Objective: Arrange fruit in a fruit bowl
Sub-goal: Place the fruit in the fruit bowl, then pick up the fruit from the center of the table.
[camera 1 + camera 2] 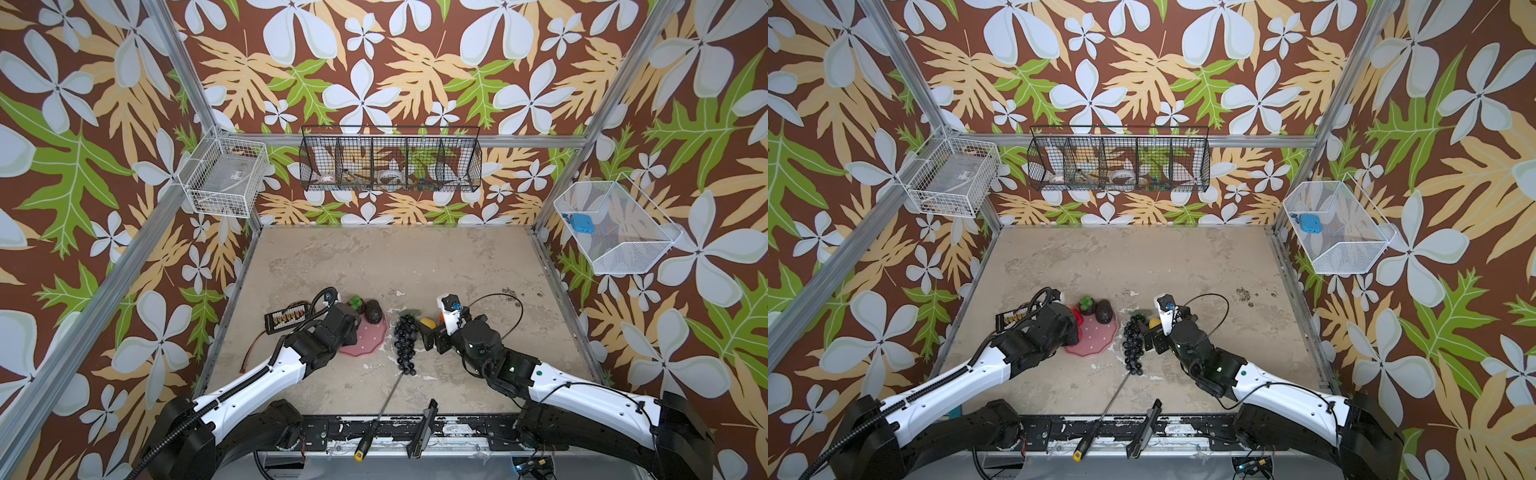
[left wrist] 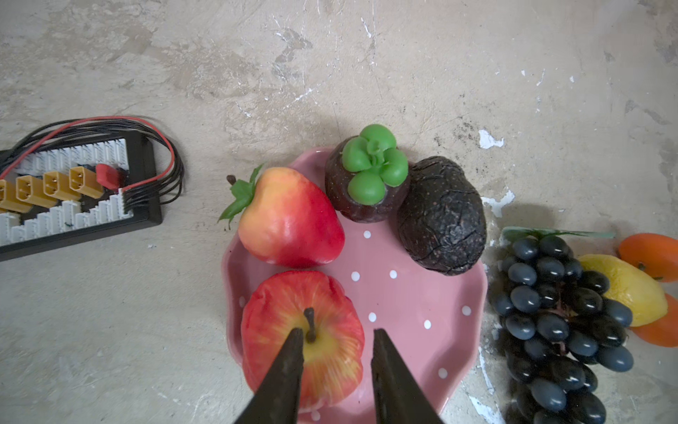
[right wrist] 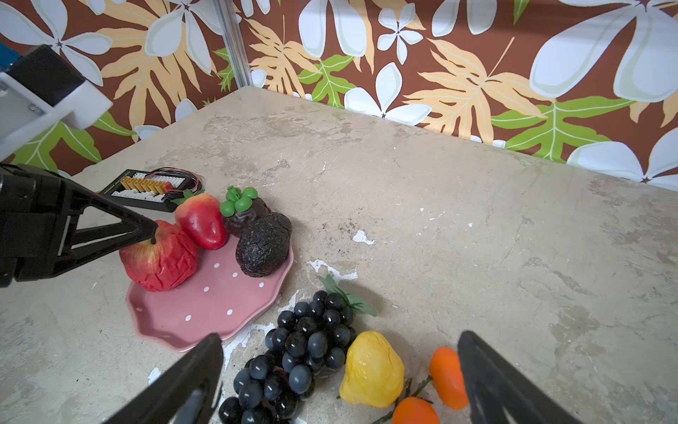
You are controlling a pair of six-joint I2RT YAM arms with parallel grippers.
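Note:
The pink dotted fruit bowl (image 2: 411,293) (image 1: 371,343) holds a red apple, a heart-shaped red-yellow fruit with green leaves, a green-topped mangosteen (image 2: 367,176) and a dark bumpy avocado (image 2: 442,216). My left gripper (image 2: 337,332) hovers over the apple with its jaws apart; one finger (image 3: 146,229) sits by the stem and nothing is gripped. On the table beside the bowl lie the black grape bunch (image 3: 304,348) (image 1: 405,340), a yellow lemon (image 3: 372,370) and two oranges (image 3: 445,378). My right gripper (image 3: 341,336) hangs wide open above them, touching none.
A black connector board with wires (image 2: 73,194) (image 1: 286,319) lies left of the bowl. A screwdriver (image 1: 380,409) and a black tool (image 1: 424,428) rest at the table's front edge. Wire baskets (image 1: 224,176) (image 1: 390,160) (image 1: 615,226) hang on the walls.

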